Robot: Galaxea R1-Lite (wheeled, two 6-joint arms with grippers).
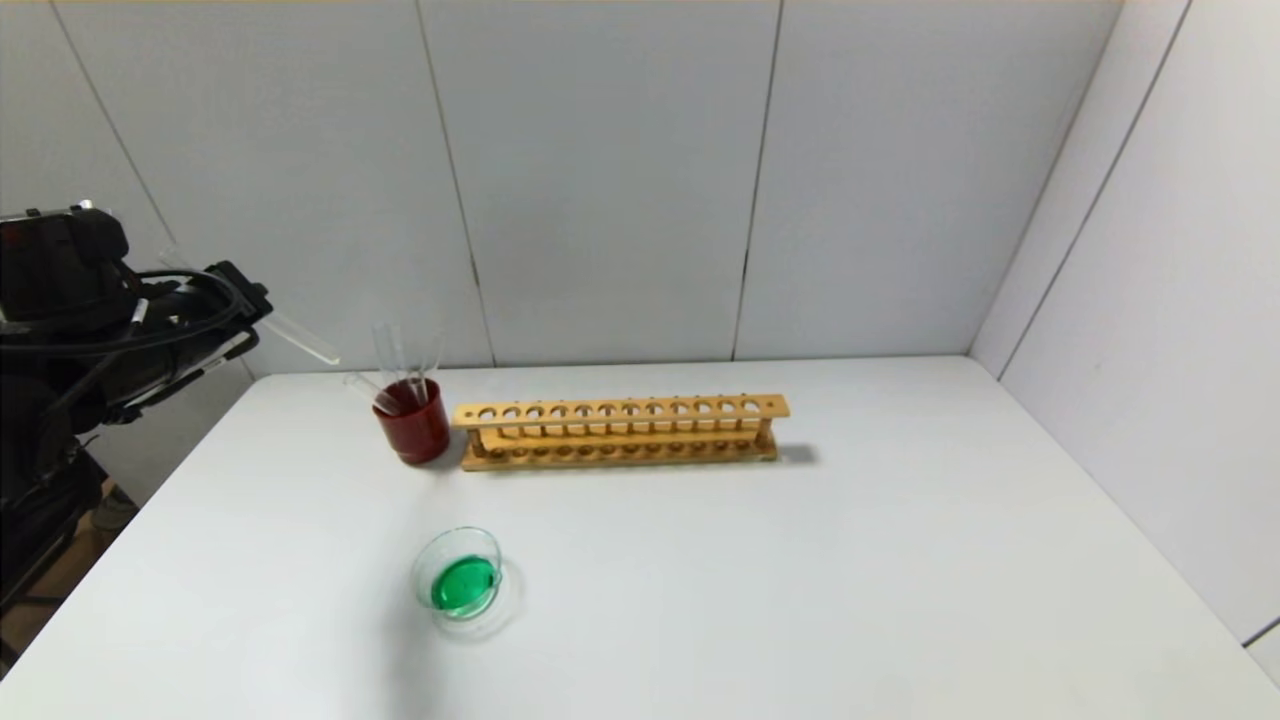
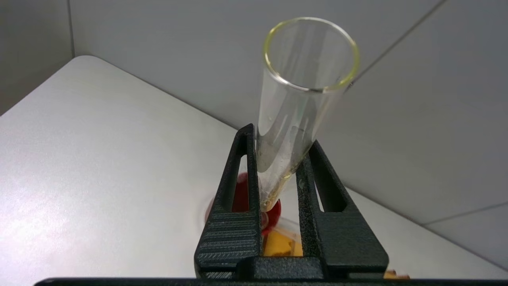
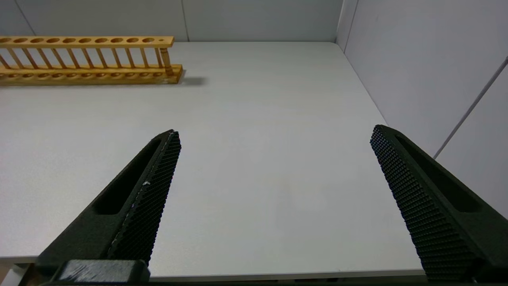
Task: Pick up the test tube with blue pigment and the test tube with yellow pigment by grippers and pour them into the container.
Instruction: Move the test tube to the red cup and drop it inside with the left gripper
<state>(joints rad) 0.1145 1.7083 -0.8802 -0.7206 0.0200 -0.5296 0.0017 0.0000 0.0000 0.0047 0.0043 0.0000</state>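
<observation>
One glass test tube (image 2: 305,103) sits squeezed between the two black fingers of the left gripper (image 2: 278,159). It looks empty, with only a thin yellow tint at its rim and near its low end in the left wrist view. In the head view this tube (image 1: 300,340) is at the left side of the frame, up in the air and tilted, with its closed end pointing toward the red cup (image 1: 414,425). The left gripper (image 1: 235,300) holding it is at the left edge, above the table's corner. The container (image 1: 460,578) sits low and left of the middle in the head view, on the white table (image 1: 800,580), and it has green liquid in it. It is well apart from the held tube. The red cup is at the upper left of the table, with a few clear tubes leaning inside. Just beside the cup, to its right, is a long wooden rack (image 1: 620,430) with empty holes. The right gripper (image 3: 274,151) has its fingers spread wide with nothing between them, well above the table, and the rack (image 3: 87,59) shows at the upper left of its view.
</observation>
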